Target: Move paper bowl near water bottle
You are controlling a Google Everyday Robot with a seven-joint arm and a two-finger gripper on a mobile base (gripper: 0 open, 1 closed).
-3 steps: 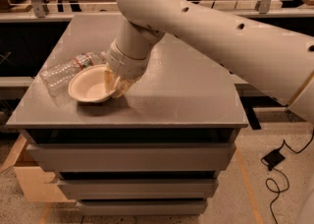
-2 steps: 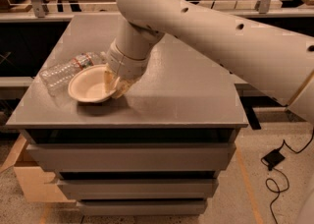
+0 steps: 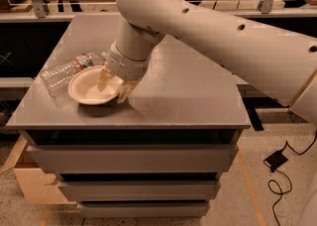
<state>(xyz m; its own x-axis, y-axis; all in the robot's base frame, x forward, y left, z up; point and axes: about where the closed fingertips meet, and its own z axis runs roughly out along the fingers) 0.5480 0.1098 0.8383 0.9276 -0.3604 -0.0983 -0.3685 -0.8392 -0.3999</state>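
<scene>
The pincer [image 3: 113,88] releases the right rim of the paper bowl [image 3: 88,89] on the counter [image 3: 190,98]. The water bottle [image 3: 63,72] lies just beside it

I see the off-white paper bowl [image 3: 88,88] upright, with the clear water bottle [image 3: 65,72] lying on its side just beside it at 10 o'clock. My gripper [image 3: 114,85] releases the bowl's 3 o'clock rim.

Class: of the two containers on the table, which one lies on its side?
The water bottle, lying flat beside the paper bowl; the bowl faces up, with the pincer at its right rim.
</scene>
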